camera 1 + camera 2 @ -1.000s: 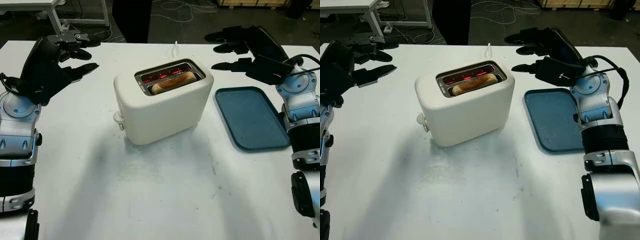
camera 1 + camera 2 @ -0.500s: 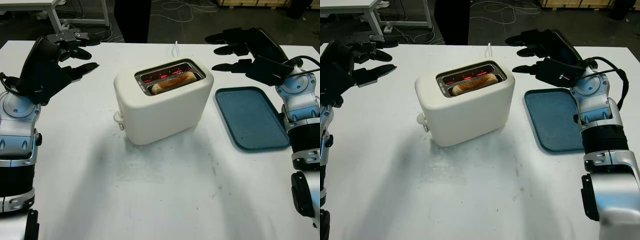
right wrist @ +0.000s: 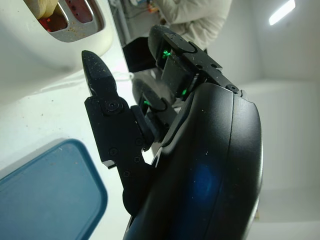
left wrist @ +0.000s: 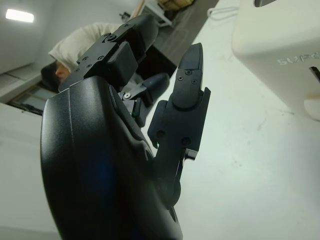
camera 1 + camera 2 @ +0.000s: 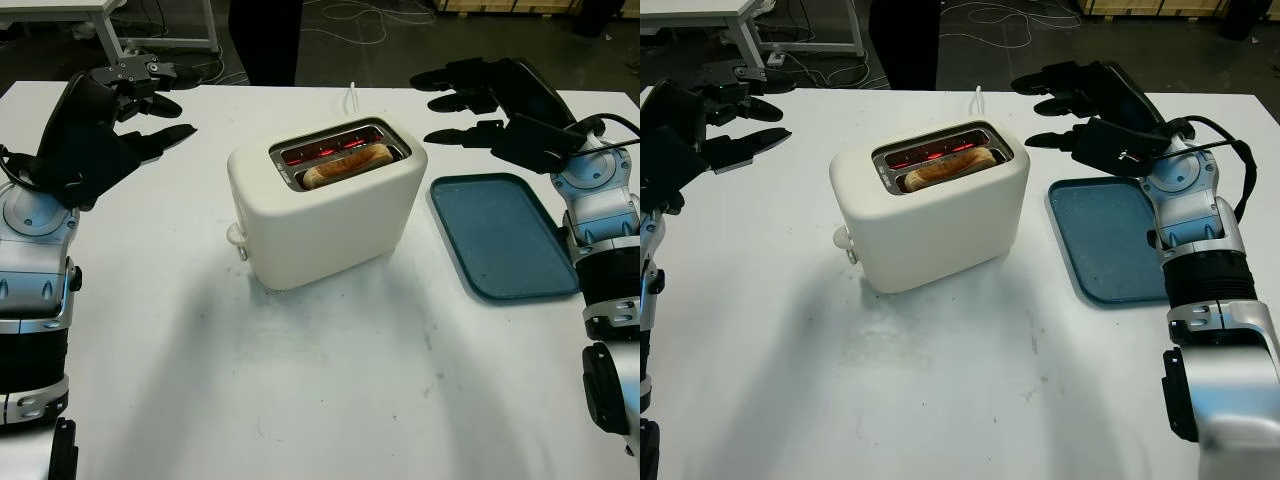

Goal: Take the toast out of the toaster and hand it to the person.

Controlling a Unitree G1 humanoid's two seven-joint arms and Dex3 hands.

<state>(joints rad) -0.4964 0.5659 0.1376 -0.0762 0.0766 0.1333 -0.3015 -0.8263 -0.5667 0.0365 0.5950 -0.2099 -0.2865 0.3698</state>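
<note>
A cream toaster [image 5: 325, 215] stands mid-table, its slots glowing red inside. A browned slice of toast [image 5: 347, 164] sticks up from the nearer slot. My left hand [image 5: 148, 105] hovers open above the table's far left, well away from the toaster. My right hand [image 5: 462, 102] hangs open above the far right of the table, beyond the tray and a short way right of the toaster top. A person in dark trousers [image 5: 263, 40] stands behind the table's far edge; a light top [image 3: 200, 17] appears in the right wrist view.
A blue tray [image 5: 502, 235] lies flat to the right of the toaster. The toaster's white cord [image 5: 352, 96] runs off the far table edge. A white bench [image 5: 110, 20] and cables lie on the dark floor behind.
My left hand has stayed put. The right hand has barely shifted. Toaster and toast stay put.
</note>
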